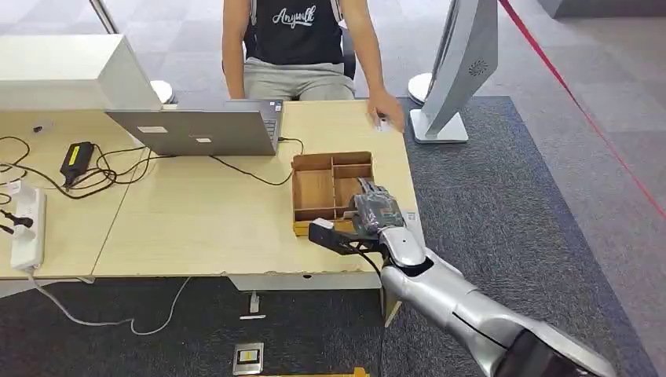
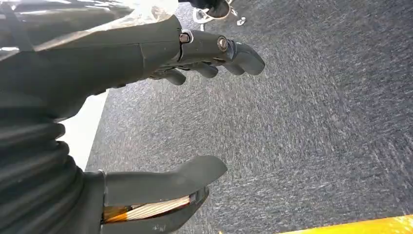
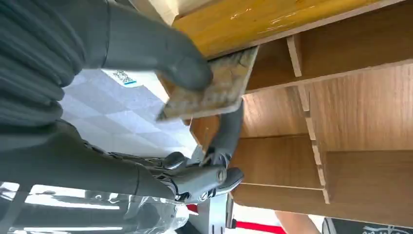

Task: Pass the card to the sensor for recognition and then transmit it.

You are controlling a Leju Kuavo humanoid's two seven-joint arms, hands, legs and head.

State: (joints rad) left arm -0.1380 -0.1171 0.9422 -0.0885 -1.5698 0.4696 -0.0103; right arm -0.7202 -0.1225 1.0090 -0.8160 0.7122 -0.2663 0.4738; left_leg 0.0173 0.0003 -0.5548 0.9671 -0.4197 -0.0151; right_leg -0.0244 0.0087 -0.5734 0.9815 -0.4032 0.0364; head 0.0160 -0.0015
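My right hand [image 1: 375, 210] hovers over the near right part of the wooden divided tray [image 1: 314, 191] on the table. In the right wrist view it pinches a card [image 3: 214, 87] with a mottled tan face between thumb and a finger, just above the tray's compartments [image 3: 350, 112]. My left hand [image 2: 195, 97] hangs over grey carpet, fingers apart, holding nothing. I cannot tell which object is the sensor.
A person sits behind the table, one hand [image 1: 386, 110] resting near its far right corner. An open laptop [image 1: 200, 129], cables, a black adapter [image 1: 76, 159] and a white power strip [image 1: 25, 224] lie left. A grey stand [image 1: 459, 71] rises right of the table.
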